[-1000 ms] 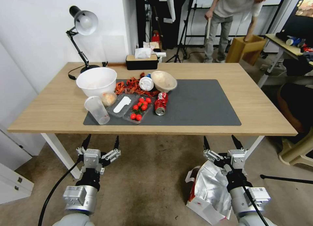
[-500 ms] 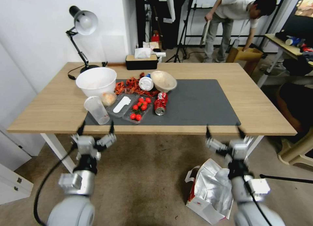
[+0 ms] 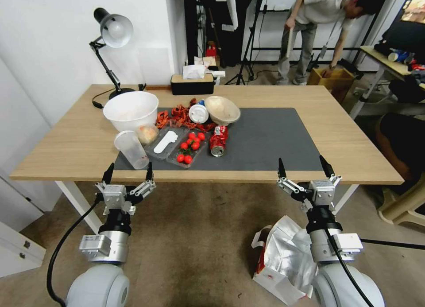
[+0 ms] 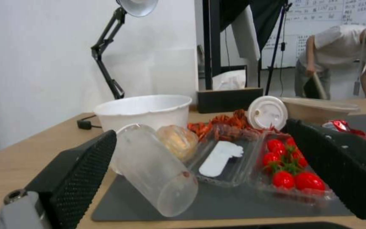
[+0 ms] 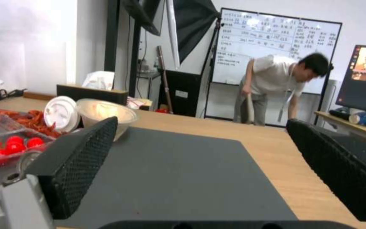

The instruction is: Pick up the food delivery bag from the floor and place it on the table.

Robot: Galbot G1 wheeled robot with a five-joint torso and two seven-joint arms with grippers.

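The food delivery bag (image 3: pixel 283 258), white with a red side and crinkled silver lining, lies on the brownish floor (image 3: pixel 199 236) at the lower right, partly behind my right arm. My right gripper (image 3: pixel 304 167) is open and empty above it, raised to the front edge of the table (image 3: pixel 75 143). My left gripper (image 3: pixel 128 172) is also open and empty, at the table's front edge below the clear cup (image 3: pixel 131 149). In the wrist views both pairs of black fingers (image 4: pixel 77 181) (image 5: pixel 77 159) stand wide apart, looking across the dark grey mat (image 5: pixel 183 171).
On the table's left half stand a white bowl (image 3: pixel 131 110), a tomato tray (image 3: pixel 188 148), a crushed red can (image 3: pixel 218 140), a beige bowl (image 3: pixel 222 109), a desk lamp (image 3: pixel 111 36) and a tissue box (image 3: pixel 193 83). The mat's right half (image 3: pixel 274 138) is bare. A white table leg (image 3: pixel 82 207) stands near my left arm.
Both arms have risen a little and moved forward to the table's front edge, both grippers staying open. The bag has not moved.
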